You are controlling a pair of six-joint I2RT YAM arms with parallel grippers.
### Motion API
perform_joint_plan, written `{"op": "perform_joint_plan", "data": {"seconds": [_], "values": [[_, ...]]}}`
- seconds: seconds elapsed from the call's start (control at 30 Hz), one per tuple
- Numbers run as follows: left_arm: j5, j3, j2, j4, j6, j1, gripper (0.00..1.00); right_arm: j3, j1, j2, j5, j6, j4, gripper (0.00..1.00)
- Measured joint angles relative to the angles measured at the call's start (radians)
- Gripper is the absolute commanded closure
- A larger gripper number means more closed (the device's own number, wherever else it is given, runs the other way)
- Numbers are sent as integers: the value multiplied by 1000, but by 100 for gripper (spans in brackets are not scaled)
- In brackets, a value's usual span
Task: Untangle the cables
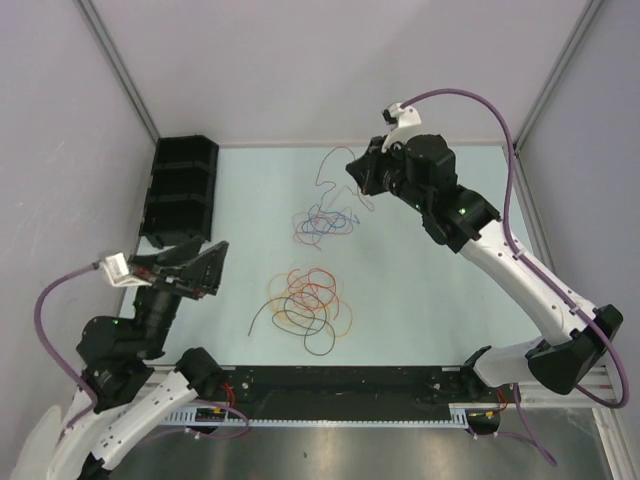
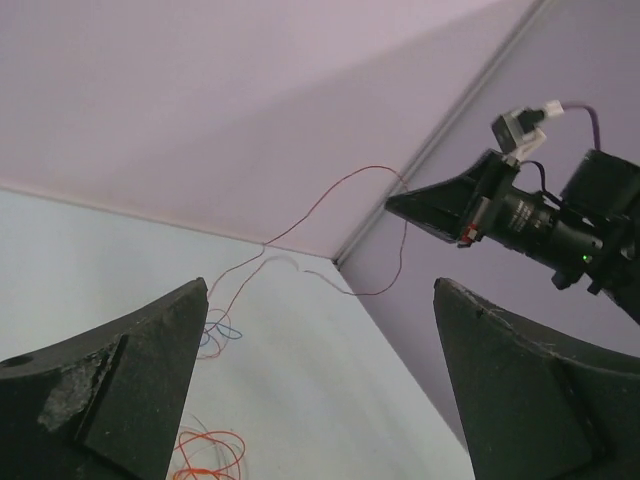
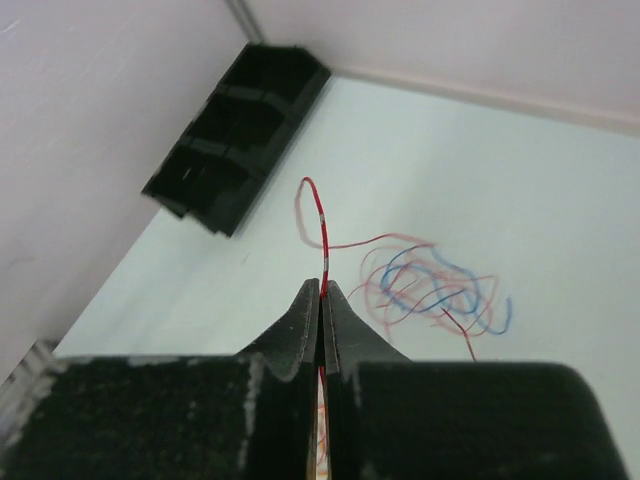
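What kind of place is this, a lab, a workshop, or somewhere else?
Most likely an enclosed robot lab bench. A left arm and a right arm are bolted at the near edge of a pale table, plain walls box it in, and thin tangled cables lie on it.

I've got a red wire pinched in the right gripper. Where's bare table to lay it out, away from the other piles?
For the red wire: bare table lies right of both tangles, up to the right arm, and between the black bins and the blue-red tangle. Crowded: centre, down to the orange-black tangle.
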Motion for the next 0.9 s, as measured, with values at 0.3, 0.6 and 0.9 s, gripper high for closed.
{"op": "perform_joint_plan", "data": {"seconds": [0.3, 0.6, 0.9], "values": [[226, 113, 529, 124, 169, -1, 0, -53, 26, -8, -174, 53, -2, 100], [321, 177, 600, 182, 320, -1, 6, -53, 11, -47, -337, 92, 9, 100], [318, 215, 718, 290, 387, 0, 75, -53, -2, -50, -460, 126, 14, 100]]}}
